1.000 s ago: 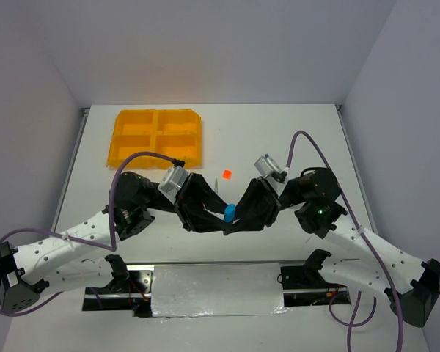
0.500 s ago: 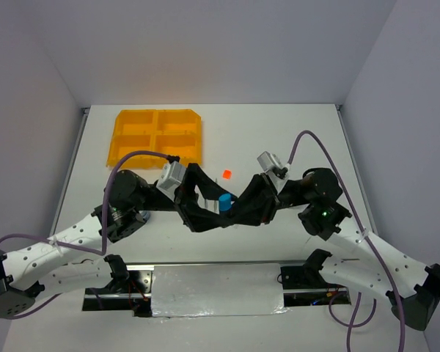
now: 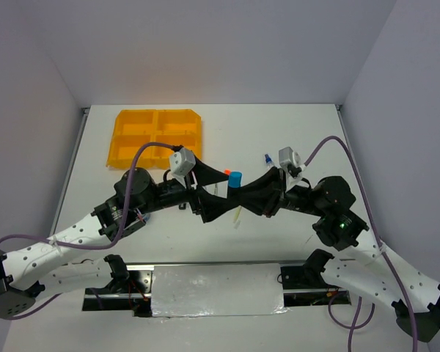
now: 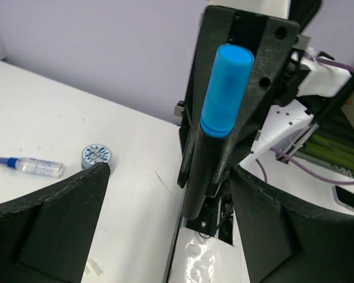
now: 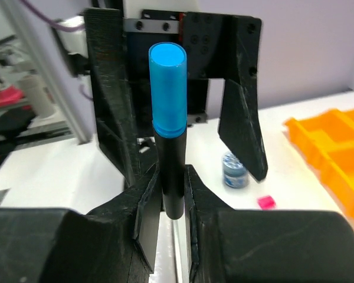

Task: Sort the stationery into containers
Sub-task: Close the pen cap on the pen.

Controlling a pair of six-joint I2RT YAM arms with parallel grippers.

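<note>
A short black marker with a blue cap (image 5: 168, 88) stands upright, pinched at its lower end by my right gripper (image 5: 172, 197), which is shut on it. In the left wrist view the same marker (image 4: 224, 88) rises between the spread fingers (image 4: 65, 218) of my left gripper (image 4: 168, 177), which is open and not touching it. From above, both grippers meet at mid-table, the left gripper (image 3: 226, 192) facing the right gripper (image 3: 245, 192), with the blue cap (image 3: 235, 178) between them. The orange-yellow tray (image 3: 156, 137) lies at the back left.
A blue-capped clear bottle (image 4: 29, 165) lies on the table behind the grippers, and a grey-blue roll lies under my left arm. A pink square (image 5: 266, 202) sits near the roll (image 5: 234, 171). A pale stick (image 3: 238, 216) lies under the grippers.
My left gripper has opened wide and let go of the marker. Both grippers have shifted toward the back of the table, and the right one now holds the marker alone.
</note>
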